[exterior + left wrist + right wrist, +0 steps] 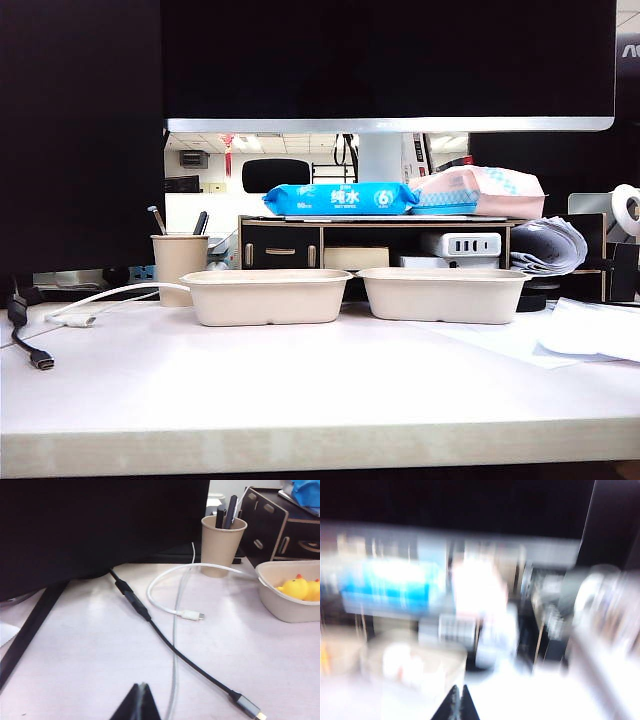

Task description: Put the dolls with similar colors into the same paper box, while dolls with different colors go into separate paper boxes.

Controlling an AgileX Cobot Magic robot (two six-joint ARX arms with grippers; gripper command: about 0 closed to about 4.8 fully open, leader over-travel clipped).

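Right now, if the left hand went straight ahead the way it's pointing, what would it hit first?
Probably the white cable on the table, then the black cable crossing it. The left hand, shut, points along the tabletop towards the cup. Depth is hard to judge; it might pass above both.

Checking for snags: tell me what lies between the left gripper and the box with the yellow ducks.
In the left wrist view, a black cable and a white cable cross the table between the left gripper and the box.

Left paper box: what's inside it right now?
Two yellow ducks sit together in the left paper box, seen from the left wrist. The picture's edge cuts off the rest of its inside; the exterior view shows only its wall.
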